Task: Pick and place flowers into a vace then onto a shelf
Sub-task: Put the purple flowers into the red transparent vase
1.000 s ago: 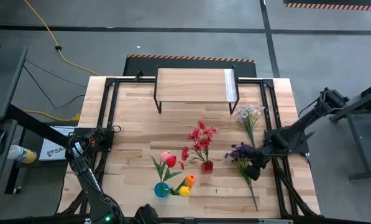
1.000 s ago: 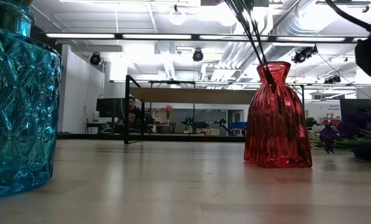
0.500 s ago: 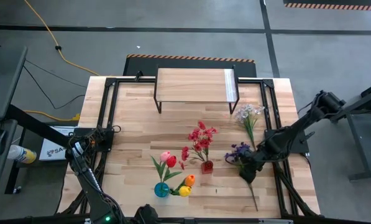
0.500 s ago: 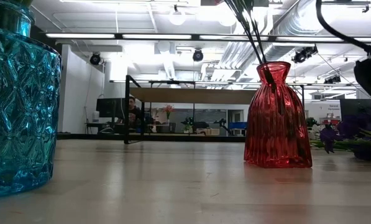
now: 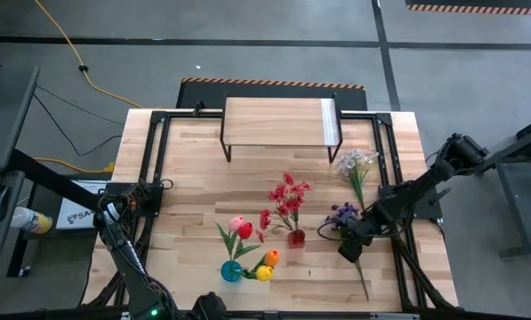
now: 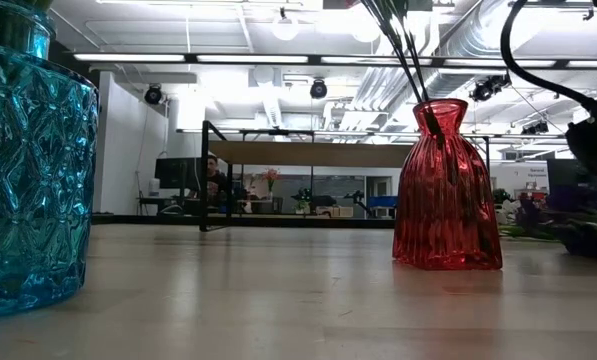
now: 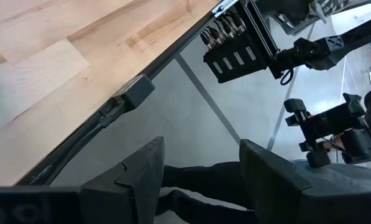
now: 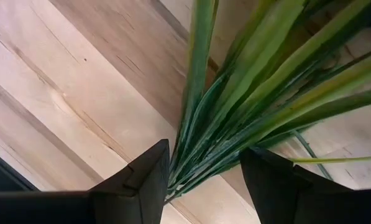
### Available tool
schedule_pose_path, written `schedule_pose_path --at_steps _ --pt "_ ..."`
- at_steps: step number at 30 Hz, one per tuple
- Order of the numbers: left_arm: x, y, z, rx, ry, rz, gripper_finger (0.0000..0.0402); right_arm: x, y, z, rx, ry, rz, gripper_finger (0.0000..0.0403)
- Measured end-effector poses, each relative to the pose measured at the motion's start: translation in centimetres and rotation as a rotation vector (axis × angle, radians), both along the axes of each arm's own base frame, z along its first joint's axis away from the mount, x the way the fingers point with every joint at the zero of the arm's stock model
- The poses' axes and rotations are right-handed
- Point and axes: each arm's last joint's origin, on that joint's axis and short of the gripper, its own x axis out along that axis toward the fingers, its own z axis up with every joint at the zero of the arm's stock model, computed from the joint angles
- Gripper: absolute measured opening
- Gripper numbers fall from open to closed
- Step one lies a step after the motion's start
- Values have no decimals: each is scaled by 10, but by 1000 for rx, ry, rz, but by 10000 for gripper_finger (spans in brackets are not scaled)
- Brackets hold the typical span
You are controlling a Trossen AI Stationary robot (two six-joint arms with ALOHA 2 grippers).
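Note:
My right gripper [image 5: 348, 246] [image 8: 204, 152] is open, low over the purple sprig [image 5: 341, 214] that lies flat on the table at its right side. Its fingers stand on either side of the sprig's leafy green stem [image 8: 235, 106]. The white sprig [image 5: 356, 164] lies farther back. A red vase [image 5: 296, 237] [image 6: 446, 190] holds red sprigs [image 5: 287, 197]. A blue vase [image 5: 231, 271] [image 6: 28, 170] holds pink and red tulips [image 5: 240, 227], and yellow and orange tulips [image 5: 267, 265] leaning out to its right. The shelf [image 5: 281, 122] stands at the far edge. My left gripper [image 7: 202, 146] is open and waits off the table's near edge. My right gripper comes from above, pointing down, with its fingers across the purple sprig's leafy stem [image 8: 191, 155], which passes between them and lies on the table. Whether the fingers [image 8: 154, 174] touch the leaves, I cannot tell.
Black metal frame rails [image 5: 158, 169] run along the table's left and right sides. The shelf's thin black legs [image 5: 226, 147] stand on the far part of the table. Bare wood [image 5: 203, 191] lies between the shelf and the vases.
My right gripper has moved down and a little toward the table's left edge, settling over the purple sprig's stem. The vases and the other flowers have kept still.

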Motion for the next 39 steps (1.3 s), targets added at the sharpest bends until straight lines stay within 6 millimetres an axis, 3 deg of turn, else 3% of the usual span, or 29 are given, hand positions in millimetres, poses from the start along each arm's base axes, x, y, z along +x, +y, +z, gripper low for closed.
schedule_pose_path --at_steps 6,20,29,39 --pt "0 0 0 0 0 0 239 0 -1 0 -29 -14 -7 165" --pt "0 0 0 0 0 0 239 -2 -6 15 -62 -167 45 10" --pt "0 0 0 -1 0 1 239 -9 -14 37 -75 -285 13 6" --pt "0 0 0 -1 -1 1 239 -28 -34 79 -93 -570 -125 6"
